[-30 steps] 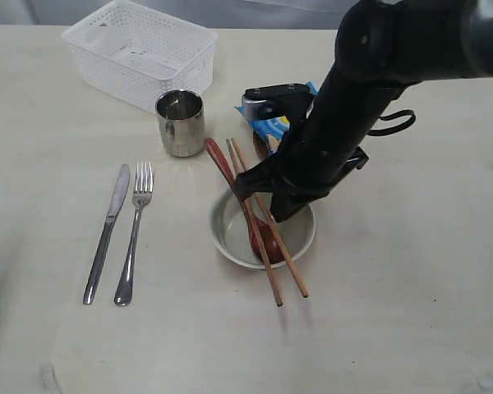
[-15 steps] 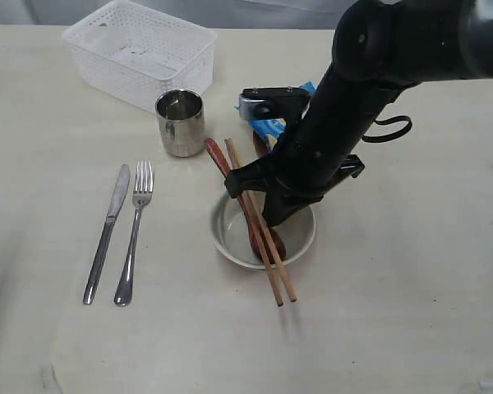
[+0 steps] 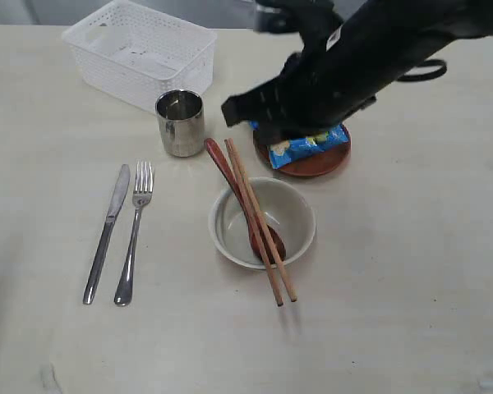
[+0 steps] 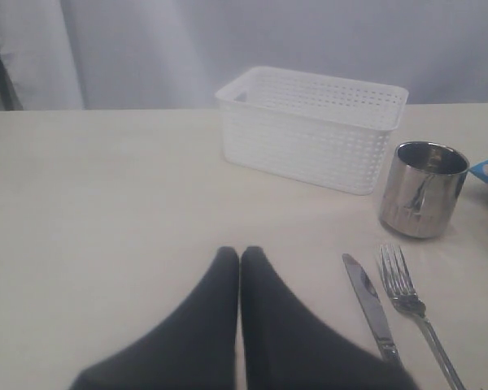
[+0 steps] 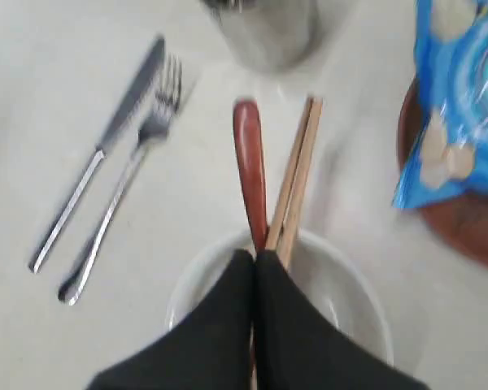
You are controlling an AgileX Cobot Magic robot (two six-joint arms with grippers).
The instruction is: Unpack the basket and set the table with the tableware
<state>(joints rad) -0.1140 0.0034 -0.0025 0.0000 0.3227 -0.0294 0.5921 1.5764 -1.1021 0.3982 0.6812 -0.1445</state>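
Nothing legible anywhere, so far. Blue crinkly plastic snack bag (image 3: 306,144), lying on the reddish-brown round plate (image 3: 316,167): yellow and white printing across the front, far too soft to read, no brand made out. Same bag closer up in the right wrist view: pale blobs and a yellow edge, blurred, no letters. Small white patch (image 3: 336,38) on the black robot arm (image 3: 370,66): possibly a label, too small to tell.

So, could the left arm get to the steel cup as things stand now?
Probably yes. From the left end effector, shut and empty, bare table leads toward the cup; only the flat knife and fork lie near that path, and the basket stands beyond it.
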